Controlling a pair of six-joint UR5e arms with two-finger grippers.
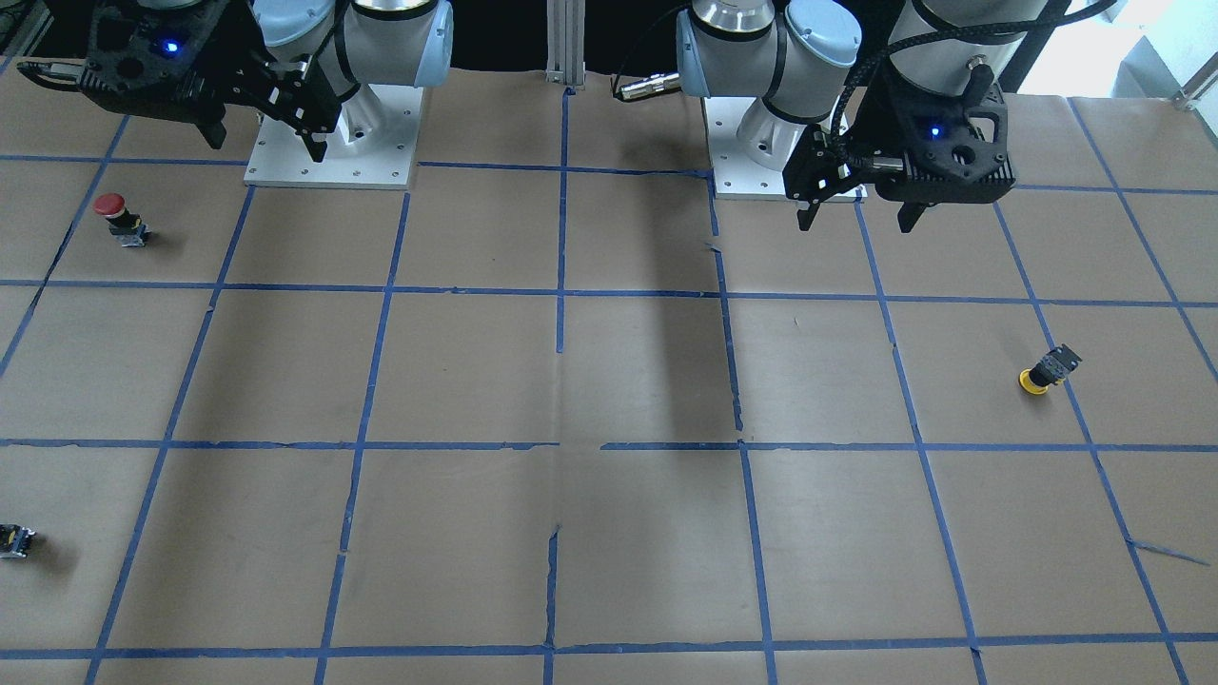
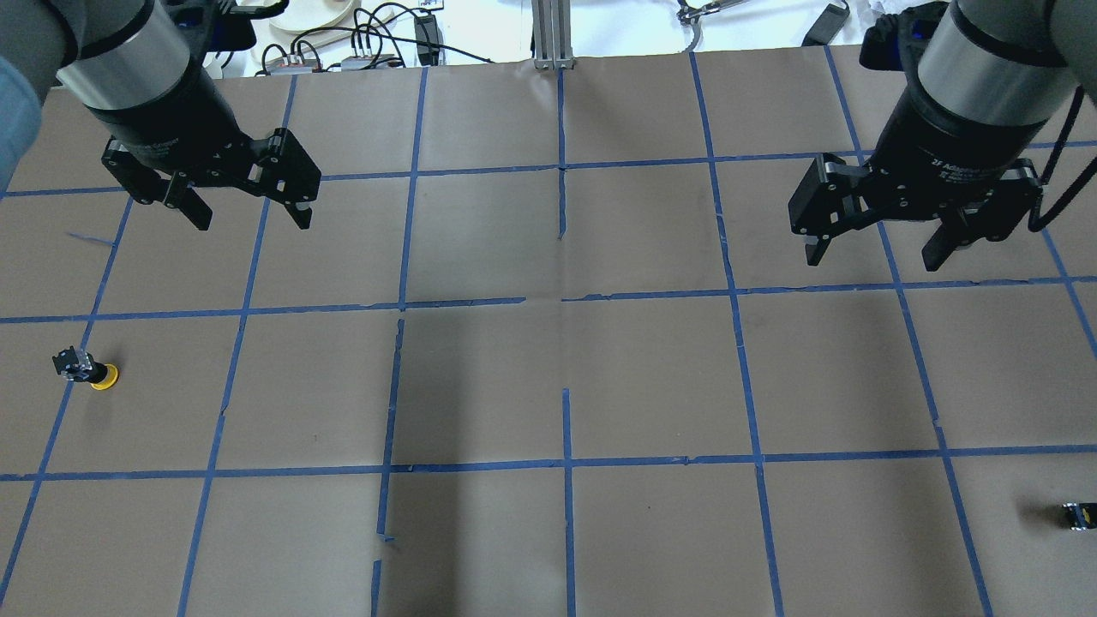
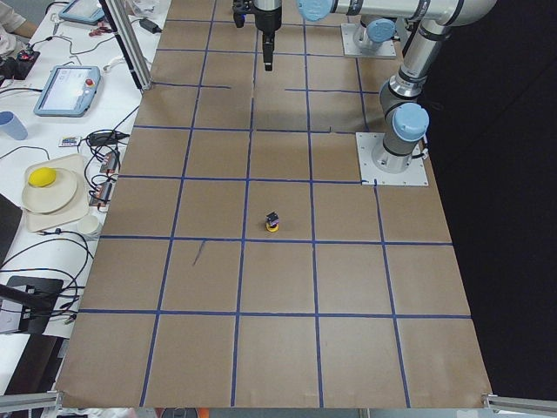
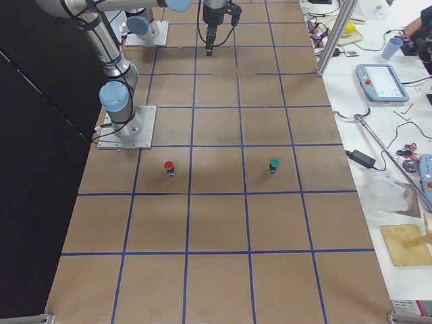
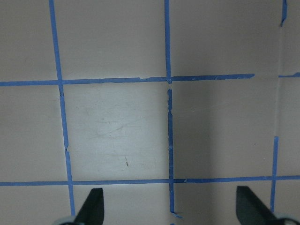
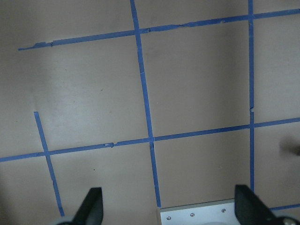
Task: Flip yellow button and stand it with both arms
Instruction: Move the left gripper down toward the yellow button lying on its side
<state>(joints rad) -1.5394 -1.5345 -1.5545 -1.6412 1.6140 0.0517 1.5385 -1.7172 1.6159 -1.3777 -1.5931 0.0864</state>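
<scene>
The yellow button (image 1: 1045, 369) lies on its side on the brown paper, far out on my left side, its cap toward the table's middle in the overhead view (image 2: 88, 370). It also shows in the exterior left view (image 3: 272, 223). My left gripper (image 2: 251, 221) is open and empty, high above the table, well behind the button and inward of it; it also shows in the front view (image 1: 856, 219) and its wrist view (image 5: 171, 208). My right gripper (image 2: 874, 257) is open and empty, high over the right half (image 1: 266, 145) (image 6: 168, 208).
A red-capped button (image 1: 119, 219) stands on my right side near the base plate (image 1: 333, 162). A small black block (image 2: 1080, 514) lies at the far right edge; it shows a green top in the exterior right view (image 4: 273, 164). Blue tape lines grid the paper.
</scene>
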